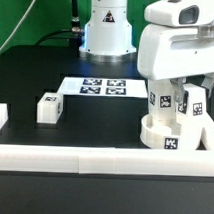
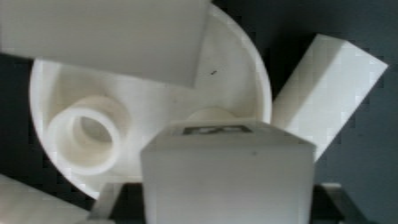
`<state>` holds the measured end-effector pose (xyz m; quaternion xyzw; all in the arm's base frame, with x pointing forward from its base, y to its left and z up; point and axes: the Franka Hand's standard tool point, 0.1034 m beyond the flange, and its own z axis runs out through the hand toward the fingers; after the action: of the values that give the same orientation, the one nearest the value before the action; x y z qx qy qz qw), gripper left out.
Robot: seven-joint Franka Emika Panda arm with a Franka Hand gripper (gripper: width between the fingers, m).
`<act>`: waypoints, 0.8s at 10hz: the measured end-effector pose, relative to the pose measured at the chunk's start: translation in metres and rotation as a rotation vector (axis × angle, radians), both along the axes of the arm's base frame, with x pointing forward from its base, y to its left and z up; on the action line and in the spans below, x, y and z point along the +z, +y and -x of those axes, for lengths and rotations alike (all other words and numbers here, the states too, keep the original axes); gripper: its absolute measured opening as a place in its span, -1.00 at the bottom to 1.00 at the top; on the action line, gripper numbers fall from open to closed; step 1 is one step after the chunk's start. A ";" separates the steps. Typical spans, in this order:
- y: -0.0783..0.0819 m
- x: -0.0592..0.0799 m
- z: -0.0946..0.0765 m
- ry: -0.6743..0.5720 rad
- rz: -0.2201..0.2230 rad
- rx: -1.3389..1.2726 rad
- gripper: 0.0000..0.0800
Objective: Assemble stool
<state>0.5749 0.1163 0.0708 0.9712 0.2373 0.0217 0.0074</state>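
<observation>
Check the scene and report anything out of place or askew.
One white leg lies alone on the black table, apart from the round seat at the exterior view's right, where two legs stand. The gripper is shut on one of them. Nothing looks spilled or damaged.

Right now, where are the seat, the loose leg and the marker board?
seat (image 1: 157, 132): exterior view, front of its side wall.
loose leg (image 1: 48, 109): exterior view, its tagged face.
marker board (image 1: 72, 85): exterior view, bare strip at its end toward that view's left.
</observation>
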 end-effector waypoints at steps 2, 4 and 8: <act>0.000 0.000 0.000 0.000 -0.002 -0.040 -0.16; 0.000 0.000 0.000 -0.001 -0.010 -0.198 -0.16; 0.006 0.000 0.001 -0.009 -0.036 -0.656 -0.16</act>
<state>0.5741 0.1227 0.0703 0.9957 -0.0885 0.0266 -0.0022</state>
